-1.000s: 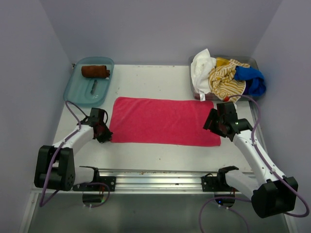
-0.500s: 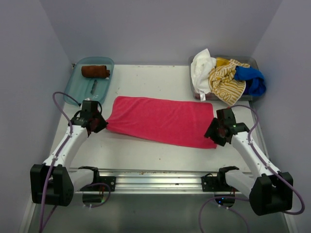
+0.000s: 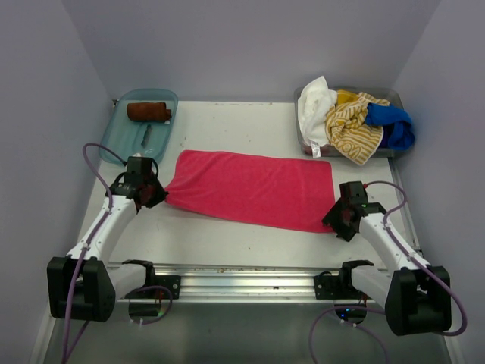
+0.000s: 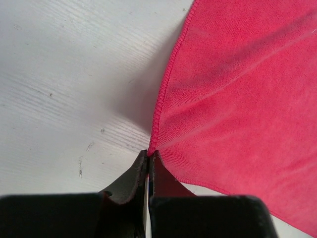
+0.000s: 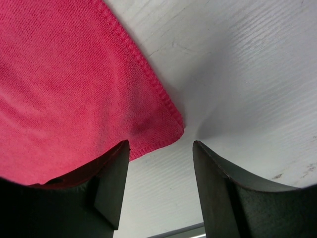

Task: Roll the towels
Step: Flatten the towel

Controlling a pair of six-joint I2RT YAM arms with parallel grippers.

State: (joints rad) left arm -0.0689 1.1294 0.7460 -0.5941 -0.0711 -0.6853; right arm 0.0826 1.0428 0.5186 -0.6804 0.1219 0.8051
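A hot pink towel (image 3: 250, 188) lies spread flat across the middle of the table. My left gripper (image 3: 157, 194) is shut on its near left corner; in the left wrist view the hemmed corner (image 4: 151, 145) is pinched between the closed fingertips of the gripper (image 4: 149, 153), and the towel (image 4: 237, 99) lifts slightly there. My right gripper (image 3: 337, 221) stands open at the near right corner. In the right wrist view that corner (image 5: 171, 130) lies just ahead of the gap in the gripper (image 5: 161, 145), untouched. More towels, white (image 3: 313, 106), striped (image 3: 351, 130) and blue (image 3: 391, 124), are piled at the back right.
A rolled rust-brown towel (image 3: 148, 111) rests in the teal tray (image 3: 121, 145) at the back left. The piled towels sit in a clear bin (image 3: 391, 92). A metal rail (image 3: 242, 277) runs along the near edge. Walls close in on both sides.
The left gripper shut on the towel's near left corner and lifted it. The right gripper moved nearer, down to the near right corner.
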